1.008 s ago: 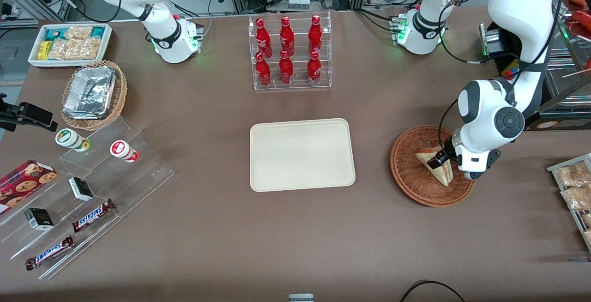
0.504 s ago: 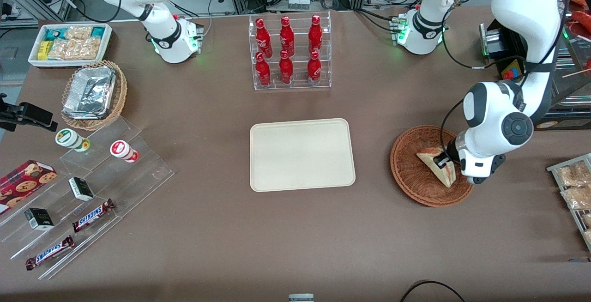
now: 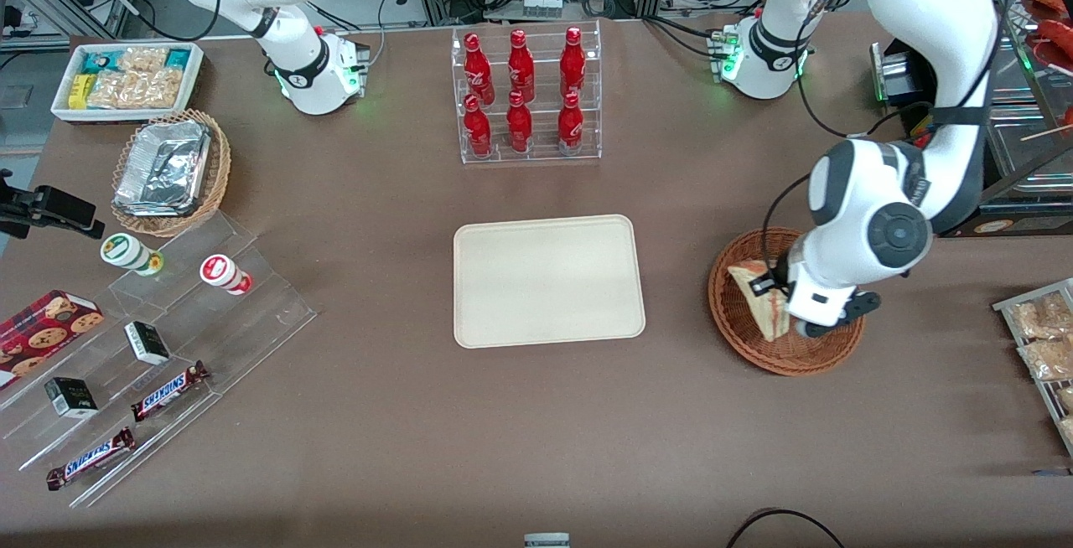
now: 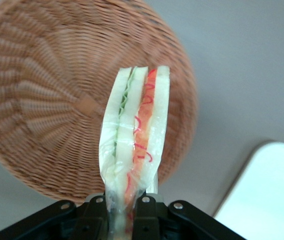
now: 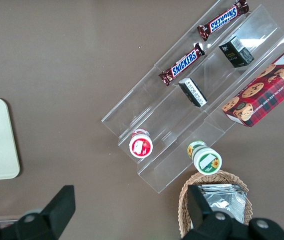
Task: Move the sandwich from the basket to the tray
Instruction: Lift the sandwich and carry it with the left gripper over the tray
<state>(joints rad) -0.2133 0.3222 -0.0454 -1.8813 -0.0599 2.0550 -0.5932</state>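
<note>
Between the pincer's fingers, the sandwich (image 4: 134, 145) is pinched at one narrow end, the gripper (image 4: 123, 202) closed thin on bread and clear wrap, so the wedge sticks out from the jaws with its red, orange and green layers showing along the cut edge. Just under it lies the reddish-brown wicker basket (image 4: 42, 100), and the wrist view suggests the sandwich hangs clear of the weave, over the part of the rim nearest the tray. From the front, the gripper (image 3: 775, 297) and sandwich (image 3: 759, 301) sit above the basket (image 3: 738, 330), the white wrist crowding over them. Farther out from the pincer, toward the parked arm's end of the table, waits the cream tray (image 3: 549, 280), well apart from the basket, bare brown table (image 3: 679, 414) between. The risk, as I judge it: the hold is on a soft corner, so a quick swing could let the wedge sag, twist or slip out of the wrap and land on the table short of the tray. A low carry might also clip the basket rim and drag it.
</note>
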